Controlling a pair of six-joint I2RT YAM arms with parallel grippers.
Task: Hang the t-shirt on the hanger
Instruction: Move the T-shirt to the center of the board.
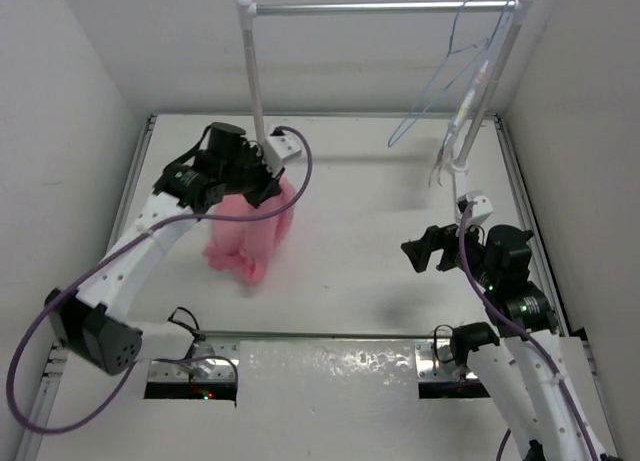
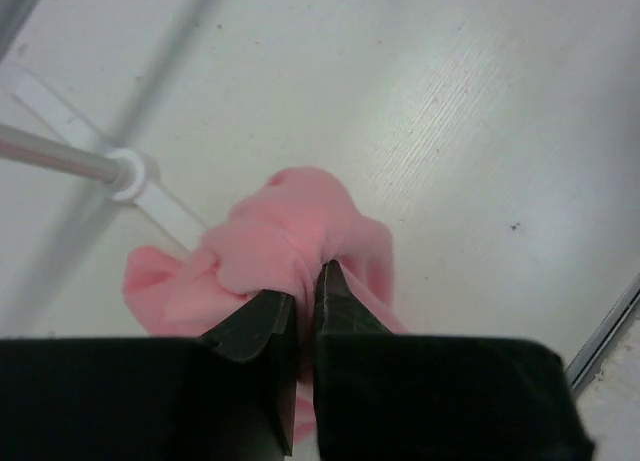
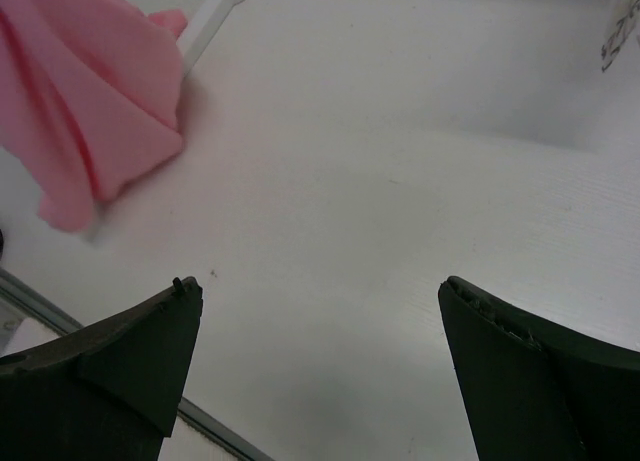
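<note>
T-shirt: the soft salmon-pink fabric t-shirt (image 1: 250, 236) is gathered into a crumpled bundle with deep vertical folds; no sleeves, collar or hem can be told apart.
T-shirt shape: narrow and bunched at the top, draping wider below and ending in a rumpled lower tip towards the near side.
T-shirt place: on the left half of the surface, just beside the foot of the rack's left post; the lower tip reaches down to the surface, though I cannot tell whether it rests there.
Left hand: the left hand (image 2: 300, 281) comes at the bundle from above, its black fingers pressed almost together on a ridge of pink cloth, pinching the top of the t-shirt.
Hanger: the thin pale-blue wire hanger (image 1: 398, 131) hangs by its hook from the right end of the rail, tilted, well apart from the t-shirt.
Second hanger: a thin hanger with a whitish strip (image 1: 470, 101) hangs just beside it, close to the right post.
Rack: a white-posted rack with a metal rail (image 1: 385, 8) stands across the far side.
Right hand: the right hand (image 3: 320, 291) hovers over bare surface at the right, fingers spread wide with nothing between them.
Surface: white surface (image 1: 370, 211), matte, walled in white.
</note>
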